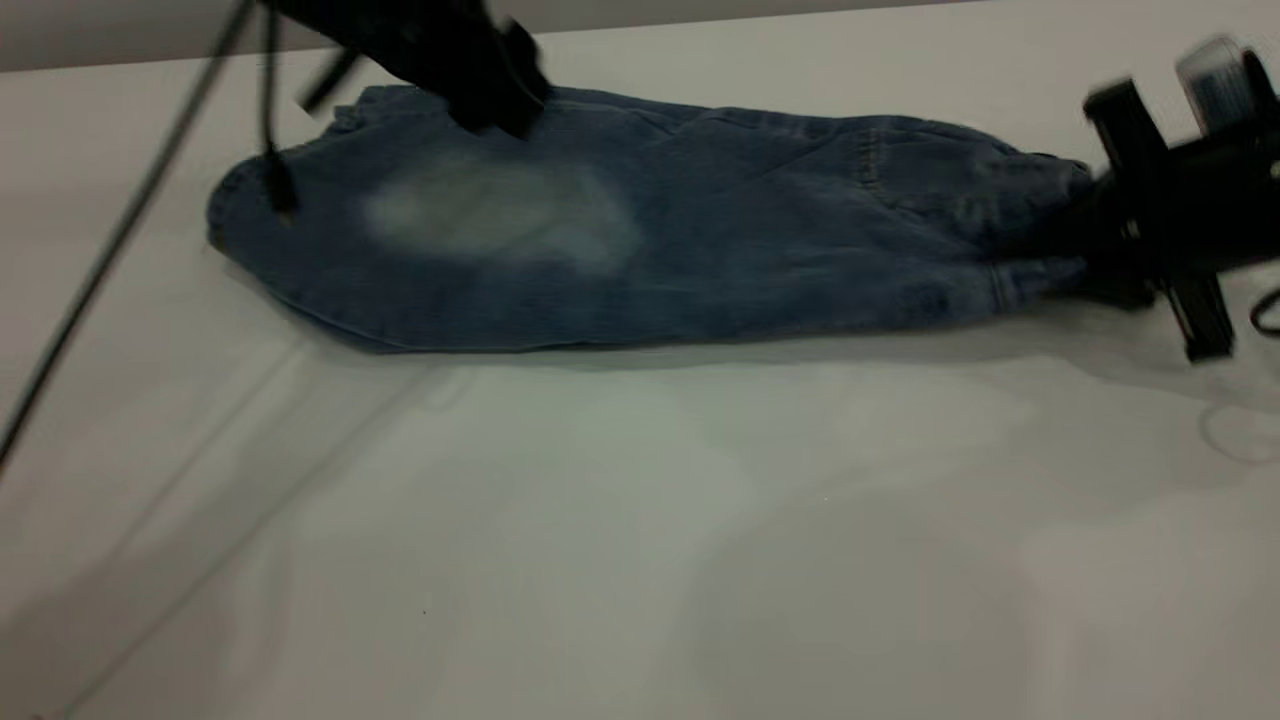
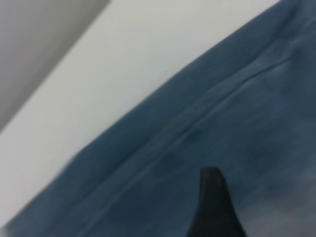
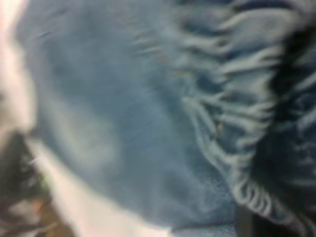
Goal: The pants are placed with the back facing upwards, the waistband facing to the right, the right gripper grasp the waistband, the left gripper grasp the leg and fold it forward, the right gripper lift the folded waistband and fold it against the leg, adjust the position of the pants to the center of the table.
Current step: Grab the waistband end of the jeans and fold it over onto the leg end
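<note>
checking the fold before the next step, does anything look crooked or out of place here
Nothing looks damaged. The pants lie folded lengthwise but sit far back on the table, near its far edge rather than centred. The left gripper is over the leg end; the right gripper is at the waistband.

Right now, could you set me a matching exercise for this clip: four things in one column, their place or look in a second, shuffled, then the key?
Things
1. left gripper
2. right gripper
3. pale worn patch
4. table

Places or looks
A. whitish blotch on the denim, toward the pants' left half
B. at the gathered waistband, on the pants' right end
C. bare white surface in front of the pants
D. over the pants' far edge, near their left end

Pairs: 1-D, 2-B, 3-A, 4-C
</note>
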Available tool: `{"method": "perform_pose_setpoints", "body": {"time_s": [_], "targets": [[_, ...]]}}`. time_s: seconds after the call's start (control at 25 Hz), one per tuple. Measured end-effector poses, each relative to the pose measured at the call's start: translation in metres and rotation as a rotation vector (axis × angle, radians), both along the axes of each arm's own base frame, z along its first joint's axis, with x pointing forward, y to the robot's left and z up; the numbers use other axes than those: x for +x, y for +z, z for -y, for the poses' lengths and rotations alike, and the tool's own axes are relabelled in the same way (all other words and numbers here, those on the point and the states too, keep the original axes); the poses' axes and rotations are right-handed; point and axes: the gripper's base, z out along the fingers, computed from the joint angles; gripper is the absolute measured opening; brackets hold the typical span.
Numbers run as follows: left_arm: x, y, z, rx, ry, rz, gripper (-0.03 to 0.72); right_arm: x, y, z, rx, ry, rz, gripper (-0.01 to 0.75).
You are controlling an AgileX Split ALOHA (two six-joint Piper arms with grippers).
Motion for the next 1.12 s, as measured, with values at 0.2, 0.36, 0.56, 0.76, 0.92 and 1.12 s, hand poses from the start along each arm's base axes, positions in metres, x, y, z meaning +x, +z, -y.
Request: {"method": "perform_pose_setpoints", "body": {"time_s": [0.2, 0.36, 0.56, 0.76, 0.92, 1.12], "targets": [[-0.017, -0.042, 0.036, -0.036, -0.114, -0.032, 0.414, 0.004, 0.048, -0.008, 0.134, 0.083, 0.200, 0.068], [-0.035, -0.060, 0.060, -0.053, -0.169, -0.070, 0.385, 0.004, 0.075, -0.011, 0.180, 0.110, 0.286, 0.067], [-0.050, -0.056, 0.088, -0.149, -0.198, -0.076, 0.373, 0.003, 0.082, -0.012, 0.221, 0.118, 0.298, 0.067], [-0.063, -0.060, 0.109, -0.184, -0.221, -0.102, 0.372, 0.003, 0.083, -0.012, 0.222, 0.114, 0.296, 0.066], [-0.064, -0.064, 0.123, -0.224, -0.208, -0.124, 0.372, 0.003, 0.089, -0.012, 0.218, 0.116, 0.315, 0.066], [-0.056, -0.054, 0.119, -0.191, -0.177, -0.119, 0.372, 0.003, 0.096, -0.012, 0.222, 0.116, 0.335, 0.066]]}}
